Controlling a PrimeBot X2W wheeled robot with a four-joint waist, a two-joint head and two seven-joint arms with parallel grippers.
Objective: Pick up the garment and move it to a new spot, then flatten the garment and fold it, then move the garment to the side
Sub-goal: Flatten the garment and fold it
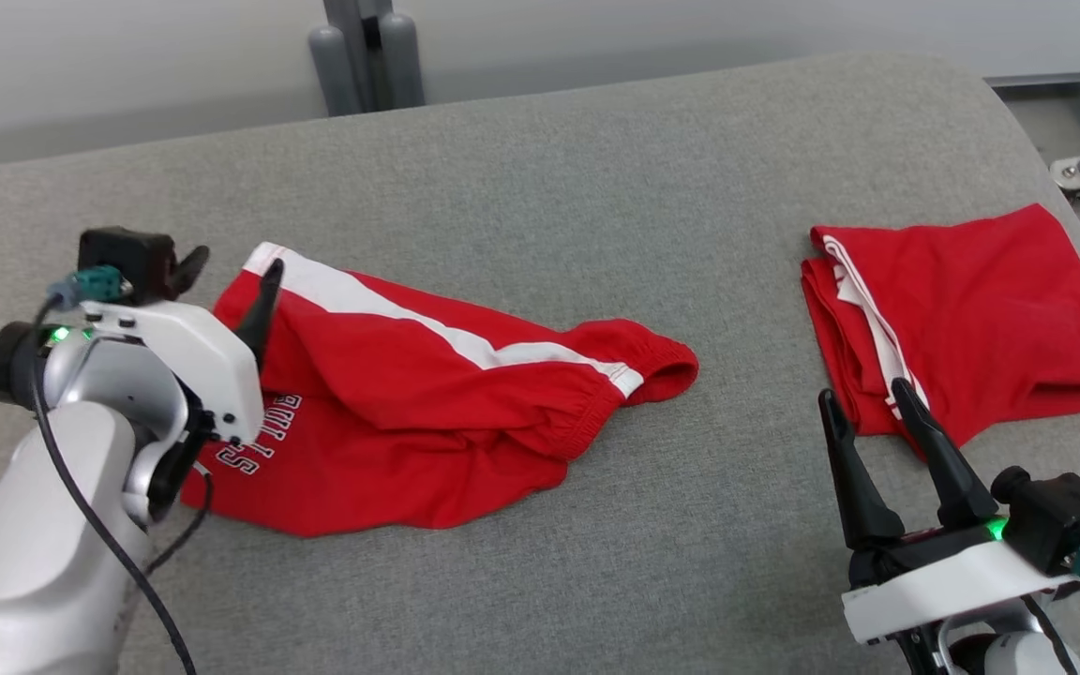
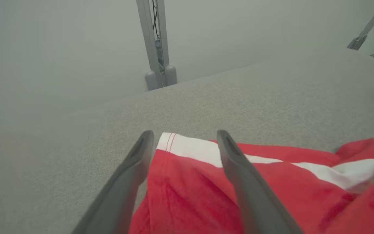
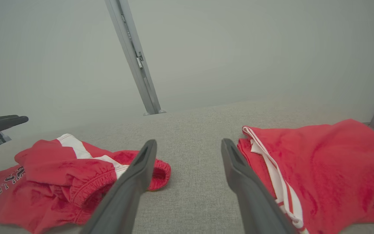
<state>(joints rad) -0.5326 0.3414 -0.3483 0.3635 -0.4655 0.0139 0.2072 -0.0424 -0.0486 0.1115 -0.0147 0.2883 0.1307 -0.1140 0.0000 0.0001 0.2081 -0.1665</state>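
Nearest the head camera, my left forearm reaches toward the garment, a pair of red shorts with a white stripe that lies crumpled on the grey tabletop. Task status, as judged: no step on this garment is complete. It is neither lifted, flattened nor folded, so pick-up, relocation, flattening, folding and the move aside all remain. A second red piece, folded, lies well apart beyond the garment's waistband end; I judge it a finished item. Left fingers: spread wide, straddling the garment's white-striped hem corner, clamped on nothing. Contact with the cloth cannot be confirmed. Right fingers: spread wide and empty, over the tabletop beyond the garment's waistband end, just beside the folded piece's near edge.
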